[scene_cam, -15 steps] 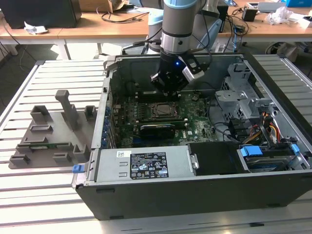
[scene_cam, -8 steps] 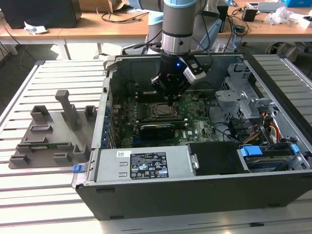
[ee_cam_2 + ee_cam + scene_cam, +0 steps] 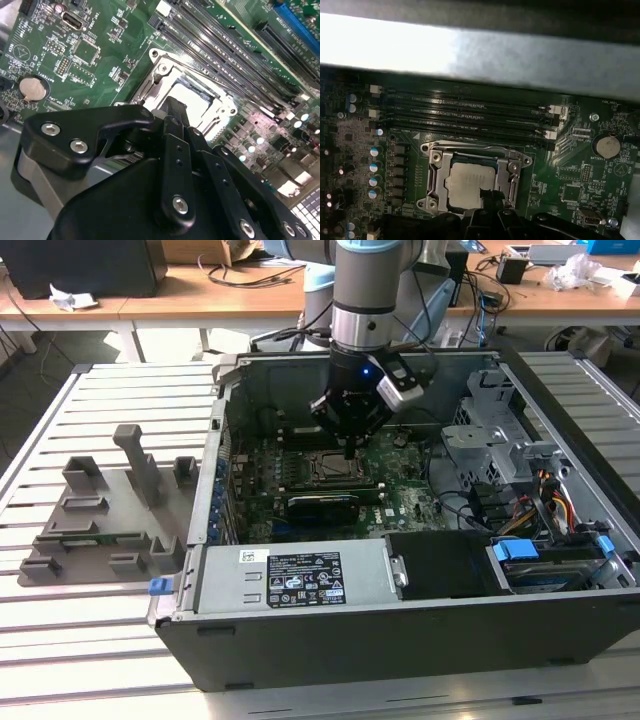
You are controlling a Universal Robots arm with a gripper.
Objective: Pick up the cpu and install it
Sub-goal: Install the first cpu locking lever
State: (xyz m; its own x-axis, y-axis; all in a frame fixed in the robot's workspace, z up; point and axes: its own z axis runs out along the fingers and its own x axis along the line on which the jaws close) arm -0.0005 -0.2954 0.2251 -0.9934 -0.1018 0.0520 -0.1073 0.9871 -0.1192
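Closest to the lens in the second wrist view, the black gripper, with its bolted links and screws. Fingers drawn together to one narrow tip, with nothing seen held between them. Pointing down at the edge of the socket frame, very near it; whether touching or not, cannot tell. Just past the tip, a pale bright patch of the cpu, lying inside the frame. In the first wrist view, clearer: the cpu, flat and silver-grey, seated level in the open socket frame, with the gripper overlapping one corner of it. Beside the frame, four long memory slots running parallel, and further off a round coin battery on the green motherboard. From the exterior view, the arm reaching straight down into the open computer case, the gripper low over the middle of the motherboard. On the exterior view's left, right beside the case, a grey plastic tray resting on the slatted table.
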